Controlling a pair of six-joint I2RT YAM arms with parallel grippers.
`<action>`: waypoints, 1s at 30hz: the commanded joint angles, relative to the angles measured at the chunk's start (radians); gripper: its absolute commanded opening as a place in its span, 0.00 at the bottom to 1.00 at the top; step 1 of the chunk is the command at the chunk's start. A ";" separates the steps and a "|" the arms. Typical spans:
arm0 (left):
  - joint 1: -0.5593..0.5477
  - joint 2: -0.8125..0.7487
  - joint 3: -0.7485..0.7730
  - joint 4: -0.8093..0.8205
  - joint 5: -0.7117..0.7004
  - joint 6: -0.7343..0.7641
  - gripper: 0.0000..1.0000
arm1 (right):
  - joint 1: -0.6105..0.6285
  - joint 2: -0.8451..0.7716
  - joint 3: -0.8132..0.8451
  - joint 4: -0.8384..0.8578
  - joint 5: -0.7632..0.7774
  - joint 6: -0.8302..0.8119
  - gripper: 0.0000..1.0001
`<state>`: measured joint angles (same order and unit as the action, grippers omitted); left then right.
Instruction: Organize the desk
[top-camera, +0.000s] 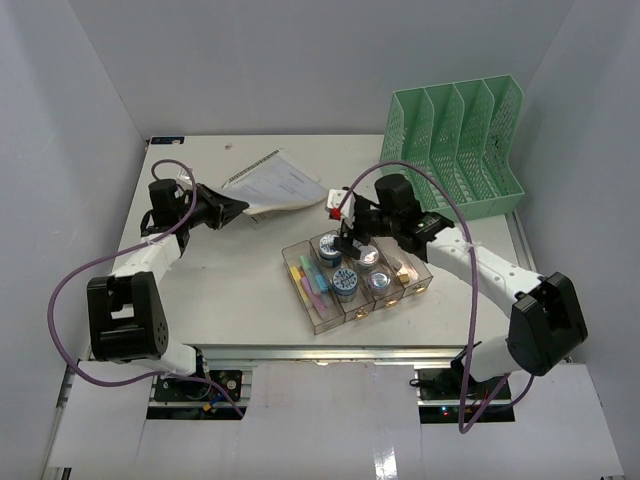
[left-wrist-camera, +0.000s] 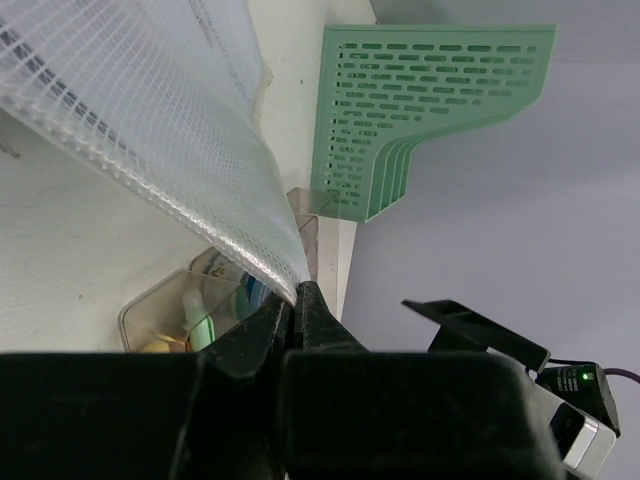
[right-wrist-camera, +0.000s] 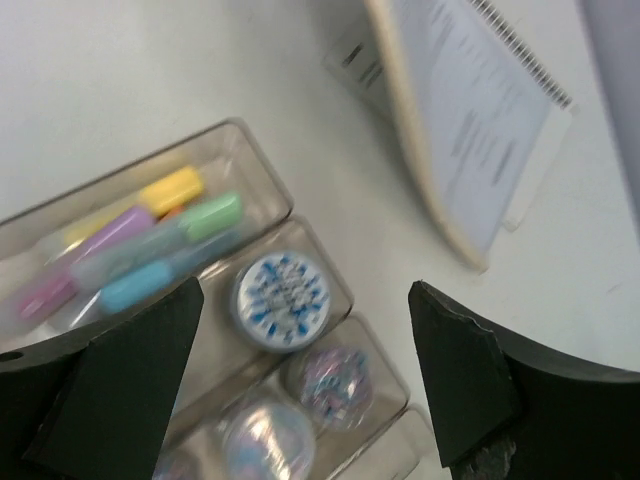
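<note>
The white desk (top-camera: 220, 290) holds a clear four-compartment tray (top-camera: 310, 315) with highlighters (top-camera: 315, 278) and round patterned rolls (top-camera: 345, 283). My left gripper (top-camera: 236, 210) is shut on the corner of a clear mesh document pouch (top-camera: 278, 184) with papers inside, lifting that edge off the desk. In the left wrist view the fingertips (left-wrist-camera: 292, 303) pinch the pouch (left-wrist-camera: 150, 120). My right gripper (top-camera: 347, 235) is open and empty above the tray's far end. In the right wrist view it (right-wrist-camera: 303, 300) hovers over a blue-patterned roll (right-wrist-camera: 283, 298), with the pouch (right-wrist-camera: 470, 130) beyond.
A mint-green mesh file rack (top-camera: 460, 145) stands at the back right corner; it also shows in the left wrist view (left-wrist-camera: 430, 110). Walls enclose the desk on three sides. A metal rail (top-camera: 300, 352) runs along the front edge.
</note>
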<state>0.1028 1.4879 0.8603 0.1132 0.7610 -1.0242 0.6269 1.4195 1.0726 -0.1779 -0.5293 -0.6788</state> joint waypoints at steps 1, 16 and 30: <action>0.003 -0.096 -0.018 0.001 0.055 -0.025 0.04 | 0.146 0.097 0.034 0.399 0.293 0.005 0.90; 0.003 -0.240 -0.071 -0.072 0.086 0.009 0.04 | 0.261 0.426 0.251 0.510 0.277 -0.247 0.90; 0.003 -0.341 -0.021 -0.166 0.072 0.021 0.05 | 0.260 0.597 0.534 0.122 0.117 -0.449 0.78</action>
<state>0.1028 1.2009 0.7822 -0.0233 0.8229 -1.0267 0.8864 2.0035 1.5273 0.0493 -0.3720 -1.0869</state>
